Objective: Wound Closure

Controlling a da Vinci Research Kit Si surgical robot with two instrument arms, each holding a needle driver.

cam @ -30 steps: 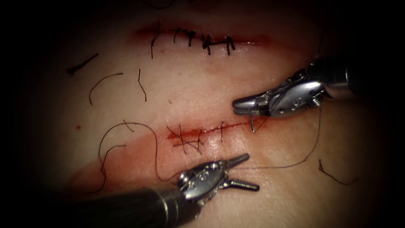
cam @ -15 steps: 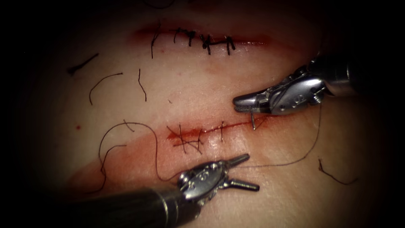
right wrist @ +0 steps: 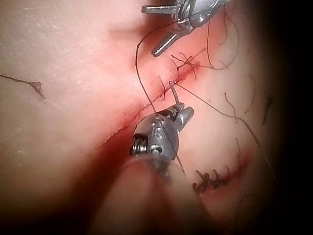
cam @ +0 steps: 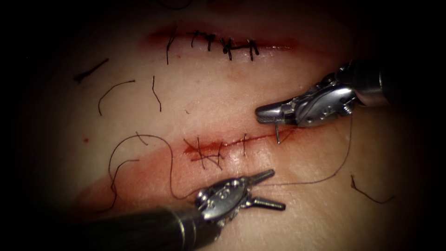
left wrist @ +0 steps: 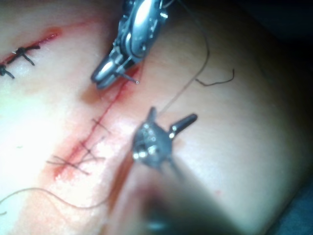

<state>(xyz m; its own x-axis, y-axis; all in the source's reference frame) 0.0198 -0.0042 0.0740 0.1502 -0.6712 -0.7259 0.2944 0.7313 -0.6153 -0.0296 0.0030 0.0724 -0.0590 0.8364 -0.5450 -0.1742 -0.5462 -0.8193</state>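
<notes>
Clamping the needle (cam: 277,134) over the cut's (cam: 241,139) right end, right tool (cam: 260,115), left tool (cam: 275,188) nearer, jaws wide apart, holding nothing, thread (cam: 325,176) trailing beside it.

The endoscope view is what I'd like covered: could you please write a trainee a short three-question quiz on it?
1. True or false: the left tool has its jaws open and holds nothing.
2. What does the right tool hold? A) the needle B) a cut end of thread C) the tissue
3. Where does the needle's free end point?

Key:
1. True.
2. A, jaws shut on one end of its curve.
3. Down at the cut, right of the stitches; whether it has entered is unclear.
</notes>
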